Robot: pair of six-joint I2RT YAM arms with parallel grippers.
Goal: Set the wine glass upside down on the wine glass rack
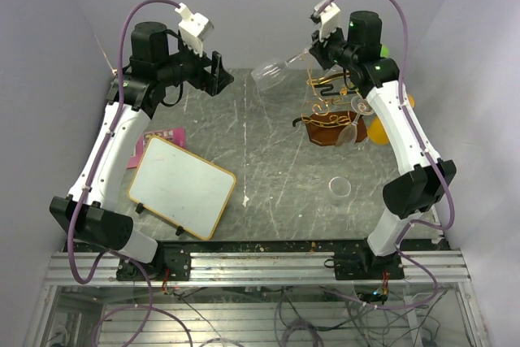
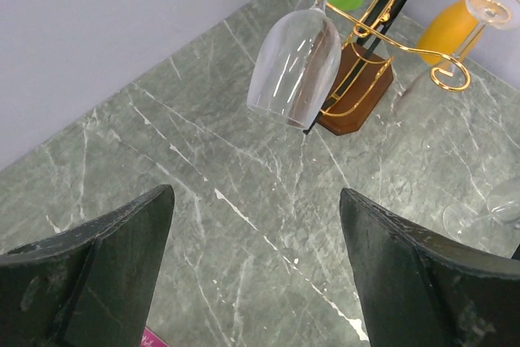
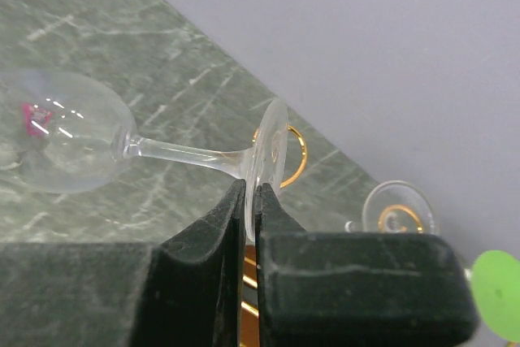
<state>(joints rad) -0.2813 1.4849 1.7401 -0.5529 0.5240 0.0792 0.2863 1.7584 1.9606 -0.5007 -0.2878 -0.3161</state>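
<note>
Steadiness counts: the right claw point(image 3: 250, 199) pinches the wine glass point(image 3: 69, 140) by its foot, bowl tilted down just beside the rack point(image 1: 329, 111), so probably best to level it and slide the stem into a hook, left claw point(image 2: 256, 270) wide open well apart from the rack.

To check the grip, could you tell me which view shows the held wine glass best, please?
The right wrist view: the wine glass shows bowl, stem and foot, the foot pinched between the fingers of the right gripper. The left wrist view shows only bowl and stem; the top view shows it small and faint.
</note>
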